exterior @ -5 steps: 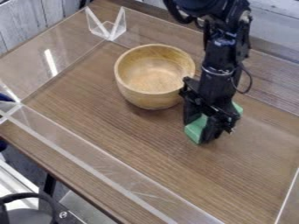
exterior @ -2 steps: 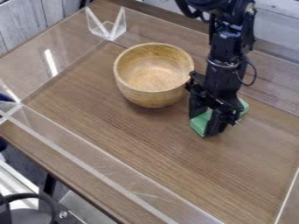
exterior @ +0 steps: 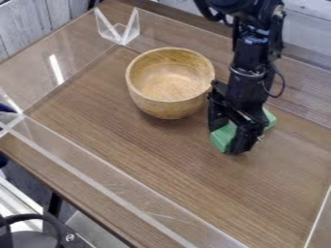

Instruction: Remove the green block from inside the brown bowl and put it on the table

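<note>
The green block [exterior: 231,141] stands on the table [exterior: 130,165] to the right of the brown bowl [exterior: 169,82], outside it. My gripper [exterior: 241,134] points straight down over the block, with a dark finger on each side of it. The block's lower end looks to be resting on the wood. At this size I cannot make out whether the fingers still press on the block or stand just off it. The bowl's pale inside holds nothing.
Clear acrylic walls [exterior: 58,145] run along the table's edges, with a clear bracket [exterior: 119,26] at the far corner. The arm [exterior: 253,44] rises behind the gripper at the right. Bare wood lies in front of the bowl.
</note>
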`<action>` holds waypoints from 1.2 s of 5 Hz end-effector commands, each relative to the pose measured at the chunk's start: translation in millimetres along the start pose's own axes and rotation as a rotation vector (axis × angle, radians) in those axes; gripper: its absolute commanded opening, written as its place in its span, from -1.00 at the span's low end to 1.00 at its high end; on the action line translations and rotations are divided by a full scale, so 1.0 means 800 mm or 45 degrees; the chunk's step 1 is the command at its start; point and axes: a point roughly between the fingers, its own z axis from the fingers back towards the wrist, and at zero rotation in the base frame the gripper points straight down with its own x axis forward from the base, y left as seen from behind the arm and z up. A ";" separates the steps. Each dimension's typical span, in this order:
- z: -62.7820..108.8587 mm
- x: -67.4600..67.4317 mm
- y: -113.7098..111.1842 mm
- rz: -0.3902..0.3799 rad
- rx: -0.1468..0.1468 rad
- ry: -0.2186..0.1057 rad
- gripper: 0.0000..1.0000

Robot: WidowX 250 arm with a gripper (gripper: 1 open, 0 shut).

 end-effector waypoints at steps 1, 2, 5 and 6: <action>0.009 0.009 0.003 -0.019 -0.004 -0.063 1.00; 0.008 0.017 0.004 -0.029 -0.018 -0.093 1.00; 0.011 0.022 0.009 -0.051 -0.003 -0.066 1.00; 0.008 0.019 0.008 -0.053 0.012 -0.074 1.00</action>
